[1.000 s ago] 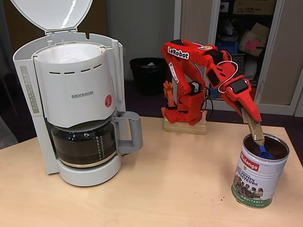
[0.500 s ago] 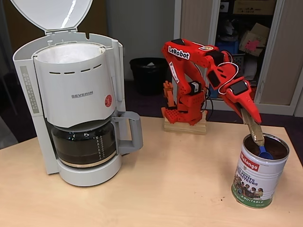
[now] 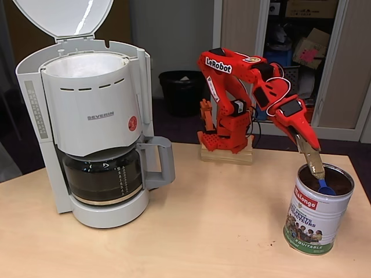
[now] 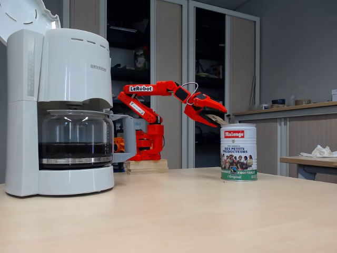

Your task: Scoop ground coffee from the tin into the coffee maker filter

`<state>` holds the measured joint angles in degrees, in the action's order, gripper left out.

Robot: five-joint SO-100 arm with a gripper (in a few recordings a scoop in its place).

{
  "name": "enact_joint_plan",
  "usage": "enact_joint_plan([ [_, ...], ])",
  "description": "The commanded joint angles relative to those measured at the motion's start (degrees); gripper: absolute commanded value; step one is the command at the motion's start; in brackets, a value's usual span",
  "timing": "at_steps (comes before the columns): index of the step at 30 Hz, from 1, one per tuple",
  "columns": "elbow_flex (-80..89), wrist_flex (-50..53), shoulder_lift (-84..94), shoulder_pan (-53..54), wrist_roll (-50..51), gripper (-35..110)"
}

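The tin (image 3: 315,217) stands upright at the table's right, its top open and dark ground coffee (image 3: 341,181) inside; it also shows in the other fixed view (image 4: 238,153). My red gripper (image 3: 308,145) hangs over the tin's rim, opening around the wooden handle of a scoop whose blue bowl (image 3: 325,189) dips into the tin. From the side, the gripper (image 4: 215,119) points down at the tin's top. The white coffee maker (image 3: 93,116) (image 4: 68,100) stands at the left with its lid (image 3: 64,17) raised and a white paper filter (image 3: 87,65) exposed.
The arm's wooden base (image 3: 226,156) sits at the table's back edge. A few coffee crumbs (image 3: 272,244) lie left of the tin. A black bin (image 3: 182,90) stands on the floor behind. The tin is close to the table's right edge.
The gripper and the scoop handle have shifted only slightly over the tin. The blue bowl stays inside the tin.
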<state>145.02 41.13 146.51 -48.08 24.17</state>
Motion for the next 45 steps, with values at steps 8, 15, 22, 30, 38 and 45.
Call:
enact_joint_plan([
  [8, 3.4, 0.4, 4.4, 0.1, 1.6, 27],
  [15, 5.1, 0.6, 6.0, 0.8, 2.5, 28],
  [22, 7.7, 2.7, 10.9, 4.0, 0.5, 28],
  [30, 8.4, 10.8, 20.1, 12.2, -4.6, 27],
  [38, 13.1, 16.4, 32.8, 21.4, -10.3, 24],
  [45, 19.6, 19.4, 44.3, 27.7, -13.3, 5],
])
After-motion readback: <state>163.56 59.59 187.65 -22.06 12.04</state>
